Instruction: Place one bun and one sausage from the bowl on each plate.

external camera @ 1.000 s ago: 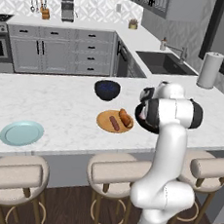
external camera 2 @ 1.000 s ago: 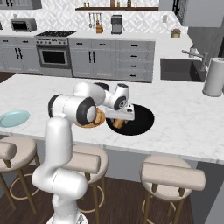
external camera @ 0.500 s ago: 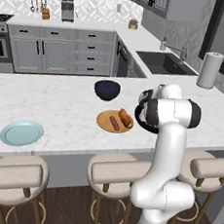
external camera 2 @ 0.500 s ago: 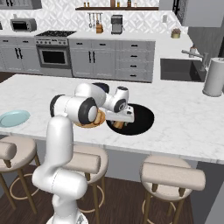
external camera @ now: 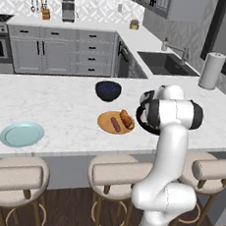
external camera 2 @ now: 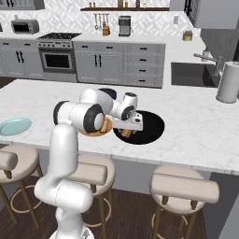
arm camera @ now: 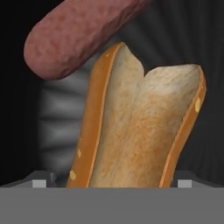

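Inspection of the white marble tabletop (external camera: 61, 104), with the wide, shallow black bowl (external camera 2: 154, 126) as landmark: the two-finger gripper (external camera 2: 125, 132) sits low over the bowl's near-left part, jaws spread to their widest and holding nothing; over the past second the arm has barely shifted and the jaws have stayed wide, so no grasp has begun.

Seen from the hand, a split tan bun with an orange-brown crust (arm camera: 140, 131) lies in the bowl directly between the finger tips; a reddish-brown sausage (arm camera: 78, 35) lies just beyond it, close against its far end; whether the two touch cannot be told.

Beside the bowl, to its left in the left base view, the orange-brown wooden plate (external camera: 104, 125) already carries one bun and one sausage; that plate appears served. Well apart from the bowl, far along the tabletop's near edge, the pale blue-green plate (external camera: 22, 133) carries nothing. Behind the wooden plate stands a smaller, deeper dark blue bowl (external camera: 108, 90); it is no part of the task.

Judgement: roughly half done; the step in hand is closing on the bun for carriage to the blue-green plate; the sausage follows.
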Motion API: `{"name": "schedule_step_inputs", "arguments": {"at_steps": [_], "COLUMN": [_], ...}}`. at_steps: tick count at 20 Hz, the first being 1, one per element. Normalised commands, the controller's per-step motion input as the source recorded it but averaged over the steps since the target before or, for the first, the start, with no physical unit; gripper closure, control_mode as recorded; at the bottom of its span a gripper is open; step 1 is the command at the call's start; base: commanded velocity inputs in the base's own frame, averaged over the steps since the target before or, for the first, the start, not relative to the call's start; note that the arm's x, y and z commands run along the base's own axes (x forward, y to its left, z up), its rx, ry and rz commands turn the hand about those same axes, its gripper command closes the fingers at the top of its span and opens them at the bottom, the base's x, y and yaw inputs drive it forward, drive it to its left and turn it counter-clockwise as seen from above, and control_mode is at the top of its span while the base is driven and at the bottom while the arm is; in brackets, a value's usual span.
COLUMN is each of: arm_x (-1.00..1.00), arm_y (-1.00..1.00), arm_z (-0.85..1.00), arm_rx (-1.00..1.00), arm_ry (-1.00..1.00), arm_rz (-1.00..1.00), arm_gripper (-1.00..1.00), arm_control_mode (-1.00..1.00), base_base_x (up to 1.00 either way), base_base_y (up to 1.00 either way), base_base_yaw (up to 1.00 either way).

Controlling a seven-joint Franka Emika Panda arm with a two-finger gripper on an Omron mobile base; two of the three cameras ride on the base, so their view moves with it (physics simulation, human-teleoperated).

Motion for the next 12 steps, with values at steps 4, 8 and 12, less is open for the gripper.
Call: {"name": "schedule_step_inputs", "arguments": {"at_steps": [4,8,12], "arm_x": [0.0,0.0,-0.01], "arm_y": [0.0,0.0,-0.08], "arm_z": [0.0,0.0,0.36], "arm_rx": [0.0,0.0,0.0], "arm_ry": [0.0,0.0,0.0], "arm_rz": [0.0,0.0,0.0], "arm_gripper": [1.0,1.0,1.0], "arm_control_mode": [-1.0,-1.0,-1.0], "base_base_x": [0.0,0.0,0.0], "base_base_y": [0.0,0.0,0.0], "base_base_yaw": [0.0,0.0,0.0]}}
